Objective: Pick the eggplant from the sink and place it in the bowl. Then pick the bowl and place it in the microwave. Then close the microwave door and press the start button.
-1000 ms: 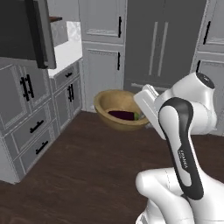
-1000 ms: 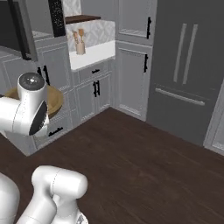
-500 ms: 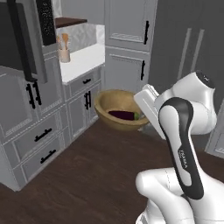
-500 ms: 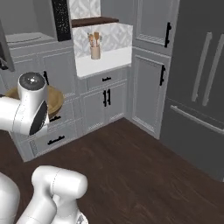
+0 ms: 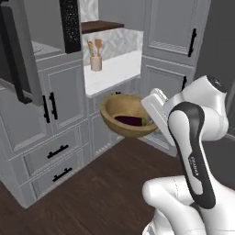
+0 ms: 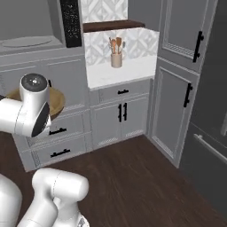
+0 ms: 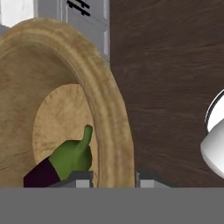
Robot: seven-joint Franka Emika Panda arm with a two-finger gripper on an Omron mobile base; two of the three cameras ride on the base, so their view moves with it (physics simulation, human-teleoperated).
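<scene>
The wooden bowl (image 5: 120, 123) hangs in the air in front of the lower cabinets, tilted a little, with my gripper (image 5: 148, 120) shut on its right rim. The dark eggplant (image 5: 131, 121) lies inside it. In the hand view the bowl's rim (image 7: 109, 118) runs between the fingers of the gripper (image 7: 114, 178), and the eggplant (image 7: 46, 174) shows its green stem end. The microwave (image 5: 43, 48) stands open up at the left, its door (image 5: 18, 55) swung out, its black control panel (image 5: 69, 25) to the right of the opening. From the right, the microwave (image 6: 26, 42) shows its turntable, and the bowl (image 6: 56, 98) peeks from behind the arm. The sink is out of view.
A white counter (image 5: 114, 69) with a jar of wooden utensils (image 5: 95, 61) lies right of the microwave. Grey drawers (image 5: 55, 153) and cabinet doors stand below. A tall cabinet (image 6: 181, 88) and a dark fridge (image 6: 213, 133) are at the right. The floor (image 6: 133, 177) is dark wood.
The whole picture has shifted: the base has driven, so the microwave and counter are closer and further right. The bowl with the eggplant stays in the same grip.
</scene>
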